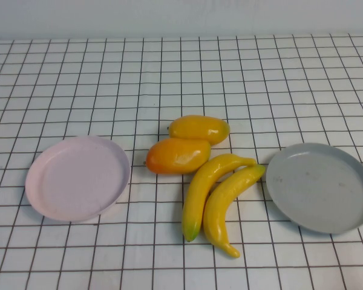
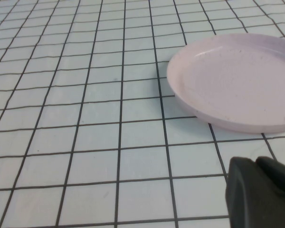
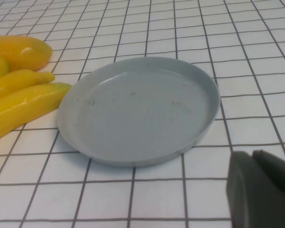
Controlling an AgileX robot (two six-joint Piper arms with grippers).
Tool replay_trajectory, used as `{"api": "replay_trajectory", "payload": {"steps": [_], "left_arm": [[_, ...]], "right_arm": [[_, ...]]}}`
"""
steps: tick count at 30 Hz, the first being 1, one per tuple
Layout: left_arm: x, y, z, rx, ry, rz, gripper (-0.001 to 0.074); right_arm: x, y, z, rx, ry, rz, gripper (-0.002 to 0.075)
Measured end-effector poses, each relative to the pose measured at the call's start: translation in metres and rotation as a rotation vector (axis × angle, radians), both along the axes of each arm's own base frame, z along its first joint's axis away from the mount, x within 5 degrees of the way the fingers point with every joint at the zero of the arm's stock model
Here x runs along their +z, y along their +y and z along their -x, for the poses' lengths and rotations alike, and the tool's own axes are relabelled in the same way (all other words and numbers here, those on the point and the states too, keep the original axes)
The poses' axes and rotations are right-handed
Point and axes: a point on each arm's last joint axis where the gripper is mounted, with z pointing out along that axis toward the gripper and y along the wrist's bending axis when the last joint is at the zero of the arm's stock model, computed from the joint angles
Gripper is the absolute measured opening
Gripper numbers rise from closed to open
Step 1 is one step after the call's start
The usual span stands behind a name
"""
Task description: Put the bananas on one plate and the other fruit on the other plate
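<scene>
both bananas (image 1: 215,196) lie touching, so grabbing one could nudge the other; left gripper (image 2: 261,192) near the pink plate (image 2: 180,85), right gripper (image 3: 261,190) near the grey plate (image 3: 85,95), both shut and empty.

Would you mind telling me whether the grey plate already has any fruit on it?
Empty. The grey plate is bare in the high and right wrist views; both bananas lie beside it on the table.

White surface (image 1: 78,84) with a black grid; pale pink plate (image 1: 77,179); grey plate (image 1: 322,187); yellow bananas (image 1: 218,196); orange-yellow fruits (image 1: 187,145); dark left claw (image 2: 261,194); dark right claw (image 3: 261,190).
</scene>
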Motion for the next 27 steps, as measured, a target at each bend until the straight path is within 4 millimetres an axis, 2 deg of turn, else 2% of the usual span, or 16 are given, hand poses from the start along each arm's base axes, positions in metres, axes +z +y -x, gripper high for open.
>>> {"api": "replay_trajectory", "payload": {"steps": [24, 26, 27], "left_arm": [[0.0, 0.0, 0.0, 0.0, 0.0, -0.001, -0.0005], [0.0008, -0.0009, -0.0002, 0.004, -0.008, 0.046, -0.0005], [0.0017, -0.0025, -0.0006, 0.009, -0.018, 0.126, -0.0005]], "right_arm": [[0.0, 0.0, 0.0, 0.0, 0.0, 0.0, -0.0016], [0.0, 0.0, 0.0, 0.0, 0.0, 0.0, -0.0016], [0.0, 0.0, 0.0, 0.0, 0.0, 0.0, -0.0016]]}}
